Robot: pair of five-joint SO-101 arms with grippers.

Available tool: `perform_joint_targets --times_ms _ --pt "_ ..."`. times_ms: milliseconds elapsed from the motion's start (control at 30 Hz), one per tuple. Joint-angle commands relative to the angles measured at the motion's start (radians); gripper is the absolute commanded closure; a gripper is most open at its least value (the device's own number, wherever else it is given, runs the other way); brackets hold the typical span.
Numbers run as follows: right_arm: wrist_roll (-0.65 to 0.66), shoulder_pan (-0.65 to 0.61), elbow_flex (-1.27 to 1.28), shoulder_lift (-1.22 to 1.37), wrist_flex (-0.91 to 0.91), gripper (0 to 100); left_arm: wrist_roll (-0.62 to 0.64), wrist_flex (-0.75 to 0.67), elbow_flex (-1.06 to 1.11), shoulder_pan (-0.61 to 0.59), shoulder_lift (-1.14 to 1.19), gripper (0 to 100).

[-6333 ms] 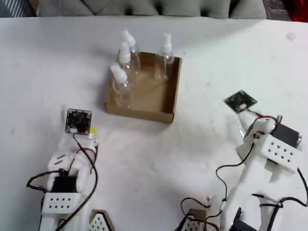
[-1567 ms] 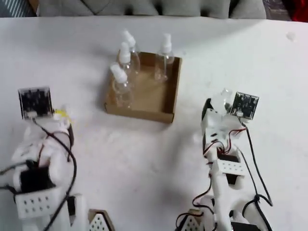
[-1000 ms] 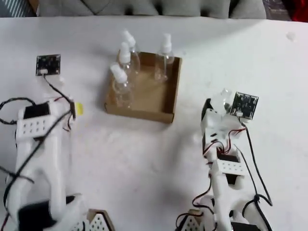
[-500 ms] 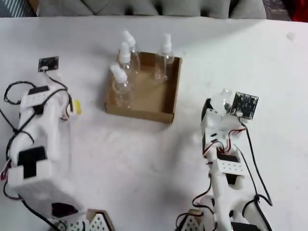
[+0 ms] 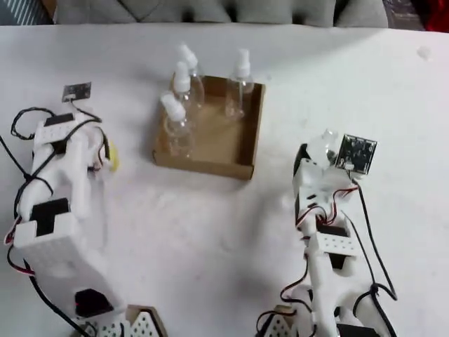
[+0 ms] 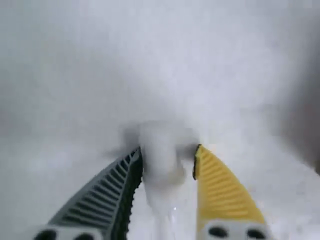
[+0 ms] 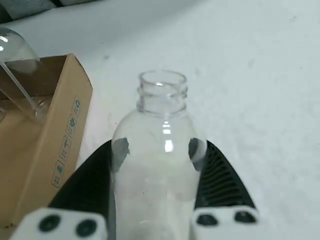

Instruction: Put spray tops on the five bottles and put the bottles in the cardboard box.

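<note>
White table [image 5: 393, 84]; grey tufted sofa [image 5: 210, 10] behind; cardboard box [image 5: 203, 164] mid-table

Bright, even, diffuse light. Soft, faint shadows on white table [image 5: 217, 239]. Small glare spots on clear bottle [image 7: 156, 170]. Whites nearly blown out at left.

We are seeing the white spray top [image 6: 160, 137] between the left gripper's [image 6: 167, 150] fingers [image 6: 220, 185] only as a blur; the uncapped bottle's [image 7: 155, 165] base is running off the right wrist view's edge.
</note>
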Motion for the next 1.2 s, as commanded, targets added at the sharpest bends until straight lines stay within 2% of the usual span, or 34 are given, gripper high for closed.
perform_joint_targets --times_ms 0,67,200,333,433,633,733,833,1067,1167 --pt "0.002 0.001 -0.014 -0.024 -0.025 98.1 0.009 0.127 -0.031 -0.001 -0.007 98" --pt "0.002 0.001 -0.014 -0.024 -0.024 98.1 0.009 0.180 -0.031 0.005 -0.010 95" --pt "0.002 0.005 -0.014 -0.024 -0.022 98.1 0.011 0.226 -0.032 0.022 -0.015 98" --pt "0.002 0.007 -0.014 -0.024 -0.022 98.1 0.046 0.307 -0.140 0.030 -0.015 98" --pt "0.002 0.007 -0.012 -0.027 -0.022 98.1 0.126 0.434 -0.292 0.033 -0.015 98" --pt "0.002 0.002 -0.005 -0.035 -0.022 98.1 0.149 0.710 -0.580 0.136 -0.016 98" --pt "0.002 0.002 -0.005 -0.035 -0.025 98.1 0.206 0.720 -0.620 0.173 -0.056 98" --pt "0.002 0.001 -0.005 -0.036 -0.025 98.1 0.207 0.718 -0.585 0.228 -0.157 98" --pt "0.003 -0.016 0.084 -0.193 -0.025 98.1 0.213 0.618 -0.364 0.329 -0.470 98" --pt "0.069 -0.044 0.160 -0.309 -0.025 98.1 0.213 0.545 -0.255 0.351 -0.591 98"
